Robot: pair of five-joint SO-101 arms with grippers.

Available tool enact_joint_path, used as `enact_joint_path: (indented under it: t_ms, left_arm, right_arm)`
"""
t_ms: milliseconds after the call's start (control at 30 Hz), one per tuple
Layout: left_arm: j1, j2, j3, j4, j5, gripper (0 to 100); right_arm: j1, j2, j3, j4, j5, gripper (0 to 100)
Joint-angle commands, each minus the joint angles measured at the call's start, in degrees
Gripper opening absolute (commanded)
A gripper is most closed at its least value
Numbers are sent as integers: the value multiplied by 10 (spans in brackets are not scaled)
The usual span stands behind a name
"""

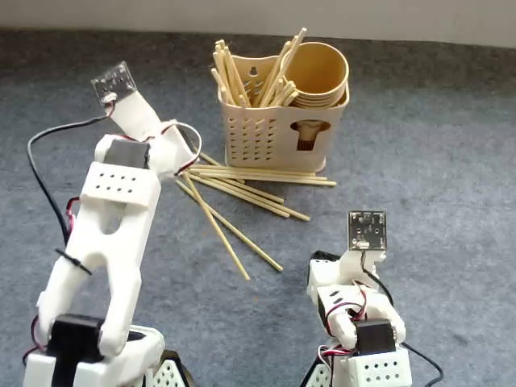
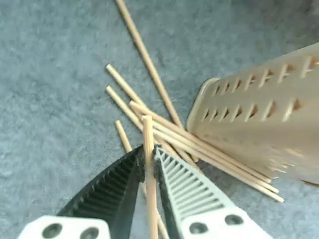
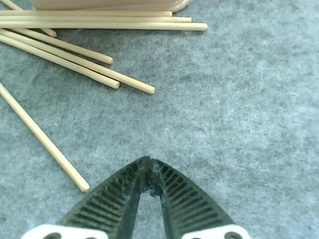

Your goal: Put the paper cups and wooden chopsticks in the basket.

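Shells: white plastic, left arm, right arm.
Cables: black loop upper left; red wires at joints.
Fingers: black, ridged.

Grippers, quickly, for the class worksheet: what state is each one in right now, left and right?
Left gripper: closed on one wooden chopstick.
Right gripper: closed, holding nothing.

I work over a grey-blue carpet with a short, felted nap that covers the whole surface in front of me. Beyond the carpet's far edge runs a plain pale band. Soft, even light falls on the carpet.
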Motion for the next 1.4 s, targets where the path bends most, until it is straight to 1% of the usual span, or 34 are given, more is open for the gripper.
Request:
enact_joint_path:
  t_ms: [0,300,500,633,733,967,1167,1367]
  left_arm:
    - [9,-80,-5,-60,-33,5]
    - [9,-188,-5,-224,-41,5]
    - [9,-196,-5,-363,-41,5]
    - [9,-197,-7,-425,-41,5]
    - [8,-194,-33,-439,-39,5]
    - [9,-192,-95,-440,-40,5]
    - [9,-188,-117,-440,-44,5]
    - [10,-113,-146,-480,-92,5]
  right_arm:
    - [-2,-7,85,2,-2,5]
    - [-2,-7,85,2,-2,5]
    - [-2,-7,85,2,-2,5]
    - [-2,-7,85,2,-2,5]
    - [-2,-7,85,2,-2,5]
    - [-2,-7,85,2,-2,5]
    - [-2,-7,85,2,-2,5]
    - [-2,-7,85,2,-2,5]
